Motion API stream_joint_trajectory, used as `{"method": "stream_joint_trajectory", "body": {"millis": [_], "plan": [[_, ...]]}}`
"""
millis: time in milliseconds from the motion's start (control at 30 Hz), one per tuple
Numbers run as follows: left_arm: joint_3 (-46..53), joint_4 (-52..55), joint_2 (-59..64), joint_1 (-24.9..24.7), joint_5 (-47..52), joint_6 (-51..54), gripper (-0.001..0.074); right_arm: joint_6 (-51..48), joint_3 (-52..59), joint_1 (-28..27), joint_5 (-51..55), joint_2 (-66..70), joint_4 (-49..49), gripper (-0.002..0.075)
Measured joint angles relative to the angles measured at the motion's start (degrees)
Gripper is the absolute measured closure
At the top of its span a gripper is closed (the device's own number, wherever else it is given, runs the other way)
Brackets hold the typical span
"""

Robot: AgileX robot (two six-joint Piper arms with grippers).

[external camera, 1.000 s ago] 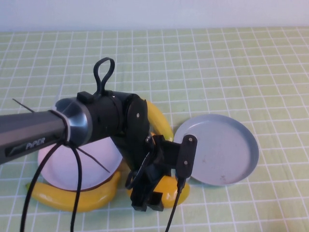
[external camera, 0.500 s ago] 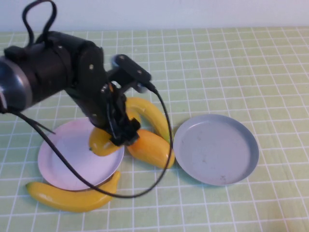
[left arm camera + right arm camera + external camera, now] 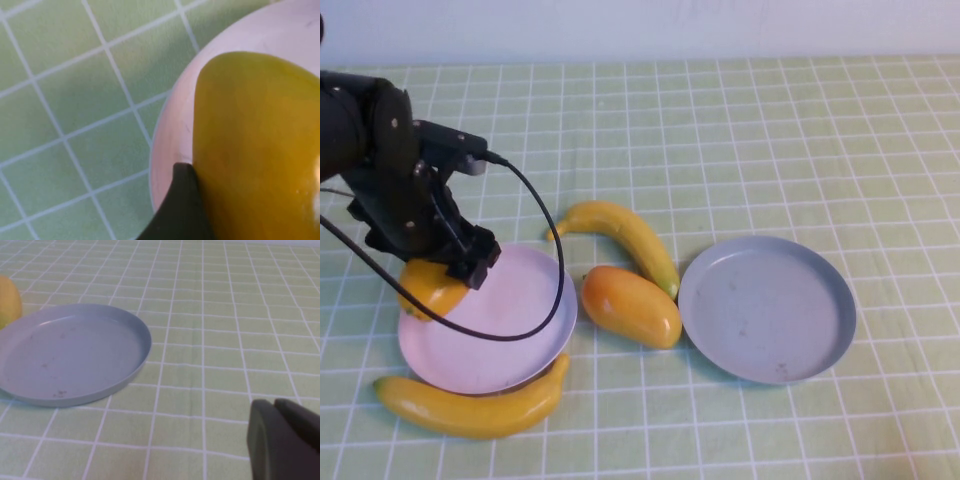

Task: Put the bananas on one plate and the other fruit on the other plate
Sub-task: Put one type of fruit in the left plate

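Observation:
My left gripper (image 3: 442, 272) is shut on a plump yellow-orange mango (image 3: 428, 288) and holds it at the left rim of the pale pink plate (image 3: 510, 320). In the left wrist view the mango (image 3: 255, 150) fills the space beside one dark finger (image 3: 180, 210), over the plate's rim (image 3: 172, 125). The second mango (image 3: 630, 305) lies on the table between the two plates. One banana (image 3: 625, 235) lies behind it, the other banana (image 3: 475, 405) lies in front of the pink plate. The grey-blue plate (image 3: 767, 308) is empty. My right gripper (image 3: 274, 407) is shut and empty, low over the table beside the grey-blue plate (image 3: 70, 355).
The table has a green cloth with a white grid (image 3: 770, 130). A black cable (image 3: 545, 240) loops from the left arm over the pink plate. A bit of yellow fruit (image 3: 9, 302) shows beyond the grey-blue plate in the right wrist view.
My left arm has swung from the front middle of the table to the left, carrying one mango to the pink plate's left rim. The other fruit has stayed put.

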Motion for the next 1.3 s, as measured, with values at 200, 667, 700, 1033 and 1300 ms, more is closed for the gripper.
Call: {"method": "stream_joint_trajectory", "body": {"millis": [200,667,700,1033,1300], "plan": [[0.0,0.0,3.0,0.0,0.0,0.0,0.0208,0.0,0.0,0.0,0.0,0.0,0.0,0.0743],[-0.3,-0.1,3.4,0.0,0.1,-0.8,0.0130,0.0,0.0,0.0,0.0,0.0,0.0,0.0743],[-0.7,-0.5,3.0,0.0,0.4,-0.8,0.0129,0.0,0.0,0.0,0.0,0.0,0.0,0.0743],[-11.8,-6.9,-2.7,-3.3,4.2,20.2,0.0153,0.0,0.0,0.0,0.0,0.0,0.0,0.0743],[-13.4,-15.8,-1.9,-13.6,7.8,45.1,0.0173,0.0,0.0,0.0,0.0,0.0,0.0,0.0743]]}}
